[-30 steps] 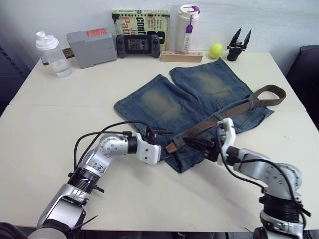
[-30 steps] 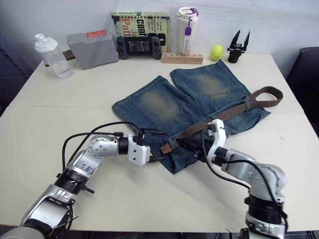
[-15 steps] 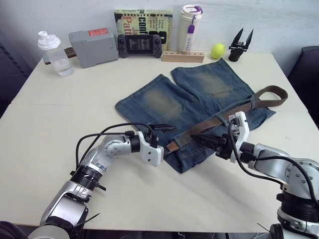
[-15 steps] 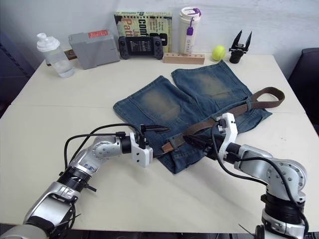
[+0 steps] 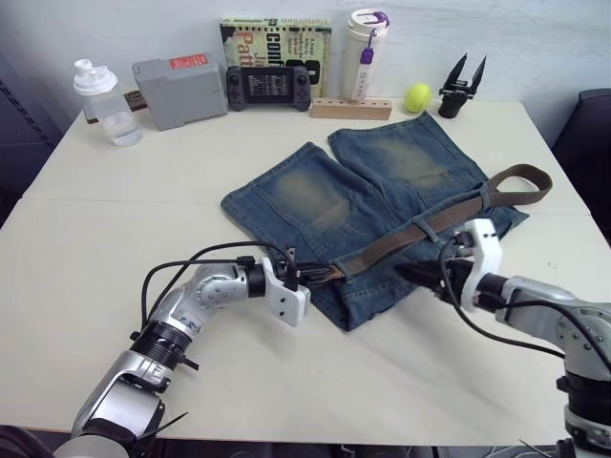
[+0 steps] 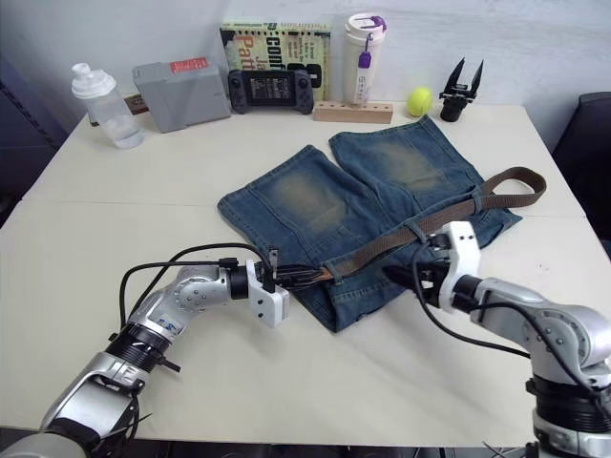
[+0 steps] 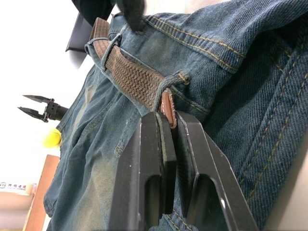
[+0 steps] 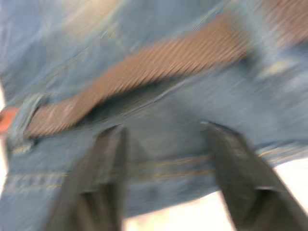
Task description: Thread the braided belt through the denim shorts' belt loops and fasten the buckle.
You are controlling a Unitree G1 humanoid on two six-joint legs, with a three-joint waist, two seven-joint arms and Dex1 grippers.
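Observation:
The denim shorts [image 5: 315, 196] lie flat mid-table, waistband toward me. The braided belt [image 5: 382, 247] runs along the waistband under belt loops [image 7: 179, 80] and ends in a loose curl [image 5: 520, 177] at the right. My left gripper [image 7: 166, 115] is shut on the belt's smooth leather tip [image 7: 167, 105], just past the nearest loop at the waistband's left end [image 5: 304, 277]. My right gripper [image 5: 417, 275] hovers open over the waistband's front edge, its fingers [image 8: 108, 154] apart above the denim and clear of the belt. I cannot make out the buckle.
Along the table's far edge stand a clear bottle [image 5: 98, 103], a grey box [image 5: 181, 89], a game console [image 5: 265, 86], a book [image 5: 272, 33], a tumbler [image 5: 361, 65], a wooden block [image 5: 349, 108], a tennis ball [image 5: 415, 96] and a spare black gripper [image 5: 461, 86].
My left gripper has closed on the belt's leather tip. My right gripper has drawn back to the right, off the belt, with its fingers closer together.

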